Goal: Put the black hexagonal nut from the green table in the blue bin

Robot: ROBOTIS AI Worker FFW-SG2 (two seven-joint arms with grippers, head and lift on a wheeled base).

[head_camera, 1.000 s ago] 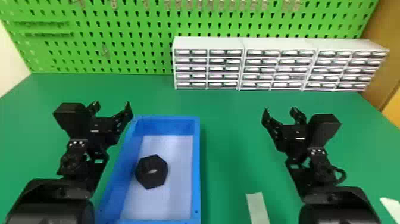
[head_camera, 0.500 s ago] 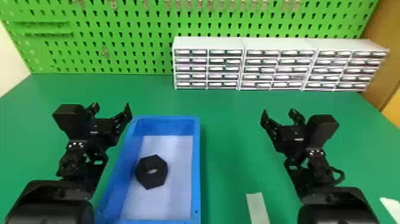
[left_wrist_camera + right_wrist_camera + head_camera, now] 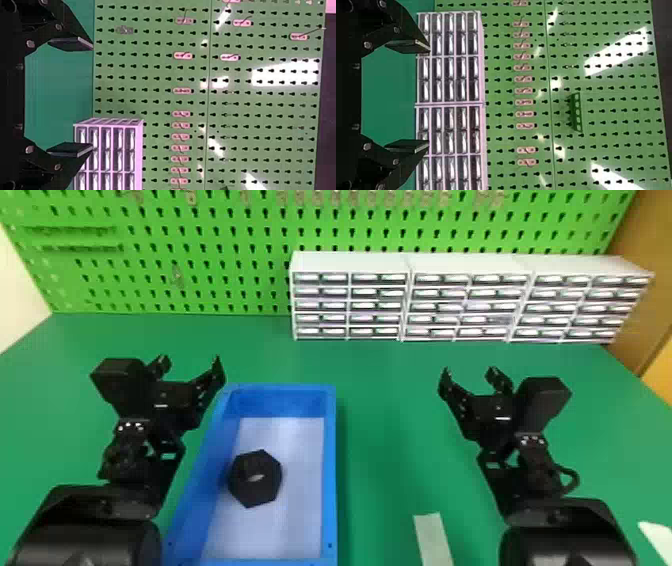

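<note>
Leave the black hexagonal nut (image 3: 270, 485) lying inside the blue bin (image 3: 330, 470), nearer its left wall, apparently delivered. Withdraw the left gripper (image 3: 190, 360), empty, fingers apart, from beside the bin's far left corner without brushing the rim; park the right gripper (image 3: 469, 371), likewise spread, well right of the bin.

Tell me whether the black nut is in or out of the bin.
In. The black nut lies inside the blue bin, on its pale floor, with the walls around it.
</note>
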